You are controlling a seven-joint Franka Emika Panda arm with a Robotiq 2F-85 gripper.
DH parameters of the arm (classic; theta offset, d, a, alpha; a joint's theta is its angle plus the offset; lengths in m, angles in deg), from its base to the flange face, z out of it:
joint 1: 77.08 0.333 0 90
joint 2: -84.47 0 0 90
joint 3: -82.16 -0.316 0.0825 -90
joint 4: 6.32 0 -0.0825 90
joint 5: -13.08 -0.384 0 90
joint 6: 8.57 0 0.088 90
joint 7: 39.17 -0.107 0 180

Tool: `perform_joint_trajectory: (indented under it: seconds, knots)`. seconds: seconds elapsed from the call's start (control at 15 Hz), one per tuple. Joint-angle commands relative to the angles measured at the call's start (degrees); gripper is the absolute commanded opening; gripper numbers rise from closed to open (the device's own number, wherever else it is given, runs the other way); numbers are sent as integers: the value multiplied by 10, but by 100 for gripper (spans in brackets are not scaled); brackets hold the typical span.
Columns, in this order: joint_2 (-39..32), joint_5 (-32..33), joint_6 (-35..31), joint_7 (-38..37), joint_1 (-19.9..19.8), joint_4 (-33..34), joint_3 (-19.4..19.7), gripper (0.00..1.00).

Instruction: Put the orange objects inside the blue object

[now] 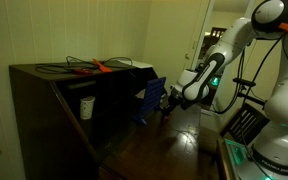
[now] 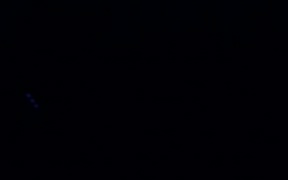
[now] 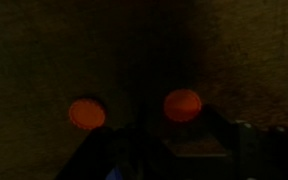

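White arm (image 1: 240, 38) with black joints, green light (image 1: 217, 70), dark gripper (image 1: 170, 100)

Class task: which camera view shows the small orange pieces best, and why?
The wrist view: two round orange pieces show close up, bright on a dim surface. One exterior view shows them only as a faint, distant spot; the other is too dark.

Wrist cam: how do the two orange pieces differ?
The left orange piece looks flatter and dimmer, the right orange piece rounder and brighter. The left orange piece sits slightly lower in the wrist view than the right one. Both are small, orange-red, on the same brownish surface.
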Motion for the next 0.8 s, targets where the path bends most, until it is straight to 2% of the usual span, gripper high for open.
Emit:
perform_joint_trajectory:
  seconds: [0.0,0.07,0.13,0.2,0.33,0.6,0.73]
  knots:
    - [4,-1,22,14,-15,1,-14,31]
    - [6,0,27,15,-16,1,-14,25]
    - [9,3,33,14,-12,2,-8,33]
    - [12,3,36,15,-11,2,-7,62]
    - [15,3,47,17,-12,2,-8,64]
    - [18,5,71,23,-9,4,-4,88]
    - [19,4,79,26,-10,3,-4,61]
